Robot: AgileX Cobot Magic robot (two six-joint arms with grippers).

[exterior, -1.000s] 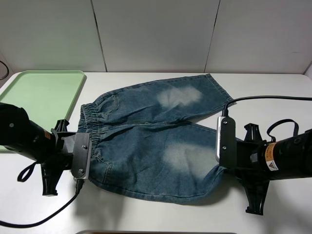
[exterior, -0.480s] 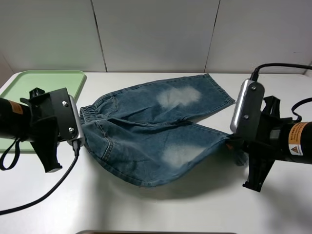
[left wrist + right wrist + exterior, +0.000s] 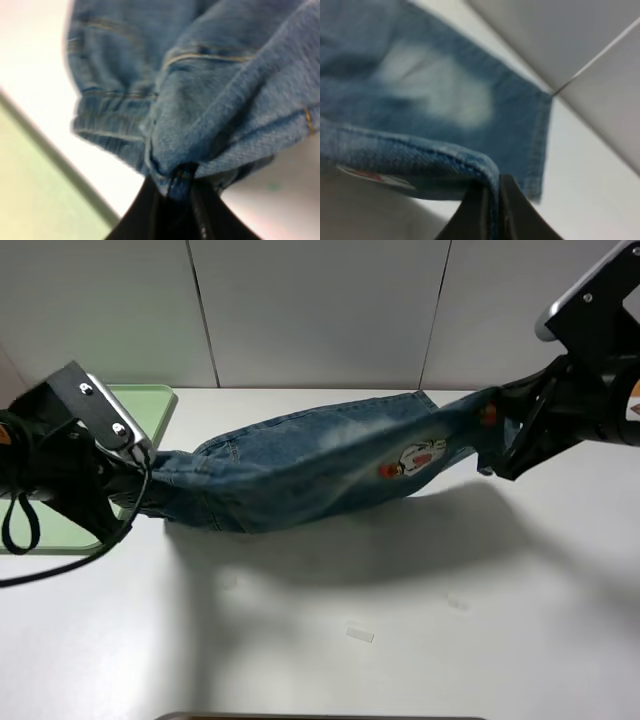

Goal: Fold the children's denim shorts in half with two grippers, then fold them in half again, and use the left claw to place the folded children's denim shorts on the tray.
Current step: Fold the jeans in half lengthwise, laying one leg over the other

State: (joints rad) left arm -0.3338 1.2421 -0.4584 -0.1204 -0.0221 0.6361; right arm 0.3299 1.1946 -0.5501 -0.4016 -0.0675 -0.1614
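Up front, bare white surface (image 3: 380,640). The left hand (image 3: 143,492) is pinched tight on the waistband, the right hand (image 3: 492,432) is clamped on a leg hem, and the denim shorts (image 3: 320,465) hang stretched between them. The green tray (image 3: 140,398) sits behind the left hand.

It looked like a robotics lab to me: a plain white counter (image 3: 400,650), blank grey wall panels (image 3: 320,310) behind, a cabled left arm (image 3: 55,455) and right arm (image 3: 590,400).

White table (image 3: 400,630): tray (image 3: 150,405), shorts (image 3: 300,455) partly resting.
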